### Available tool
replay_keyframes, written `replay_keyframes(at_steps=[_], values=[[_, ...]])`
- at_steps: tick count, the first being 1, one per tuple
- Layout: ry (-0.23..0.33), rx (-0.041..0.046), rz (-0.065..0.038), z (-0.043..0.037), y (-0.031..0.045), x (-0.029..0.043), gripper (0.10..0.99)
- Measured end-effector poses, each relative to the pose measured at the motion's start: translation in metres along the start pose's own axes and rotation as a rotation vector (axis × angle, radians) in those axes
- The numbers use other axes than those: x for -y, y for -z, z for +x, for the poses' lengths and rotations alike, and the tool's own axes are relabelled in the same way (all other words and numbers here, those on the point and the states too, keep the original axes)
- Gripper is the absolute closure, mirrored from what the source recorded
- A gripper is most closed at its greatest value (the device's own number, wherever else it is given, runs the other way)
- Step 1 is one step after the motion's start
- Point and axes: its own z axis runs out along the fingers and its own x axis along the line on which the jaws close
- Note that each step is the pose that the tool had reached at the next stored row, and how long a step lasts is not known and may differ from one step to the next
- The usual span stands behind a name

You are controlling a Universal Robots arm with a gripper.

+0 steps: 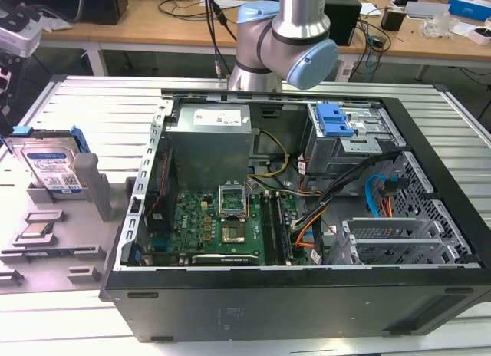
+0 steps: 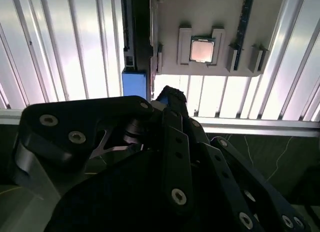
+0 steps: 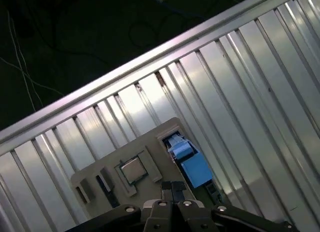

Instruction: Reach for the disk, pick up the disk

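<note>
The disk (image 1: 47, 166), a flat silver hard drive with a white-and-blue label and blue rails along its edges, stands tilted on edge in a grey holder (image 1: 115, 225) at the exterior view's left.

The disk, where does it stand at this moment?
The disk stands in the grey holder at the exterior view's left, beside the open computer case, with the CPU chip nearby.

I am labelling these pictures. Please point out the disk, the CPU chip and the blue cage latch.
disk (image 1: 51, 166): exterior view, on its white-and-blue label.
CPU chip (image 2: 202, 50): second wrist view, middle of its metal lid.
blue cage latch (image 1: 335, 120): exterior view, middle of the plastic.
</note>
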Motion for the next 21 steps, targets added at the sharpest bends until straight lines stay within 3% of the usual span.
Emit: replay_keyframes(at_steps=[4,7,21], values=[[0.057,-0.0022,0.0,0.0,0.0,0.0,0.98],[0.139,-0.0054,0.0,0.0,0.0,0.0,0.98],[0.308,-0.0119,0.0,0.0,0.0,0.0,0.98]])
